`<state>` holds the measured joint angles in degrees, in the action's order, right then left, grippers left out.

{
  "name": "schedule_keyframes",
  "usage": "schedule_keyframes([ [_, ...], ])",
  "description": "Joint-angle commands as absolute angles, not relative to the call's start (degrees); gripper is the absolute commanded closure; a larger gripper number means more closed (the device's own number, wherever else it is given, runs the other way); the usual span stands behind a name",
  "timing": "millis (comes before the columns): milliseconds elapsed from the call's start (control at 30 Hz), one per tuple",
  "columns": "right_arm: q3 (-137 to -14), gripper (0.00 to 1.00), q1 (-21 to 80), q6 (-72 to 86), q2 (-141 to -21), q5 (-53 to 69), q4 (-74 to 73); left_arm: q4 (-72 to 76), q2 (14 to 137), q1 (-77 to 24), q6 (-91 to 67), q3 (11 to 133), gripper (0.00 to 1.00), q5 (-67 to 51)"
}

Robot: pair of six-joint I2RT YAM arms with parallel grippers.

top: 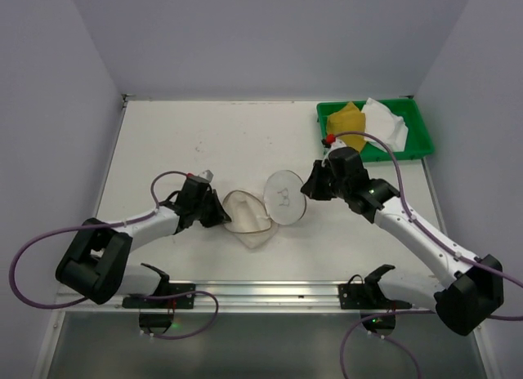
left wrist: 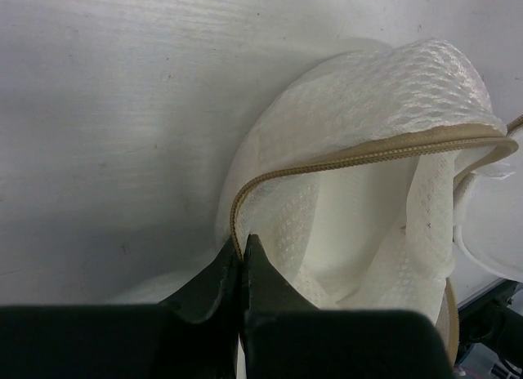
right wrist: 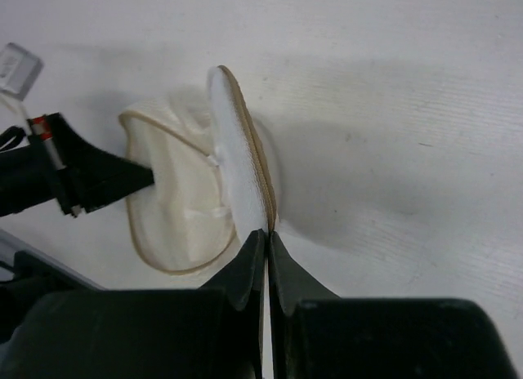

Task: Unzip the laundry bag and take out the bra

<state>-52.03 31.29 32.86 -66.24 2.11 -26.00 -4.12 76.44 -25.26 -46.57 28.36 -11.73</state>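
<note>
From above, shows the laundry bag point(top: 248, 214) gaping open well left of the green tray point(top: 424, 134); from left wrist, shows the left gripper point(left wrist: 242, 247) clenched on its zip point(left wrist: 343, 160); from right wrist, shows the right gripper point(right wrist: 267, 236) pinching the raised flap point(right wrist: 237, 150), liable to slip off thin fabric if tugged.

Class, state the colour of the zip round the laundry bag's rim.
The zip is tan; the left wrist view shows it best.

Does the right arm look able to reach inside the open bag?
Probably not: the right gripper is shut on the raised flap of the laundry bag, the left gripper on its other rim. The mouth gapes, but it must let go first.
</note>
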Motion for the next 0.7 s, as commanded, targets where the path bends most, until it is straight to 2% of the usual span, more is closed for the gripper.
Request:
schedule_keyframes([
  [0, -54.58, 1.00, 33.31, 30.85, -63.02, 7.55, -24.09, -1.05, 78.13, -26.89, -48.34, 30.85, 1.00, -10.99],
  [233, -56.86, 1.00, 39.10, 30.85, -66.53, 18.80, -17.94, 2.55, 81.21, -30.14, -50.18, 31.73, 1.00, -10.72],
  [367, -54.94, 0.99, 42.79, 34.17, -70.48, 22.50, -9.53, 3.25, 81.21, -30.59, -50.54, 31.20, 1.00, -11.25],
  [667, -53.70, 0.95, 47.81, 39.72, -85.94, 28.21, 4.73, 4.83, 79.46, -30.67, -51.42, 28.57, 1.00, -11.08],
])
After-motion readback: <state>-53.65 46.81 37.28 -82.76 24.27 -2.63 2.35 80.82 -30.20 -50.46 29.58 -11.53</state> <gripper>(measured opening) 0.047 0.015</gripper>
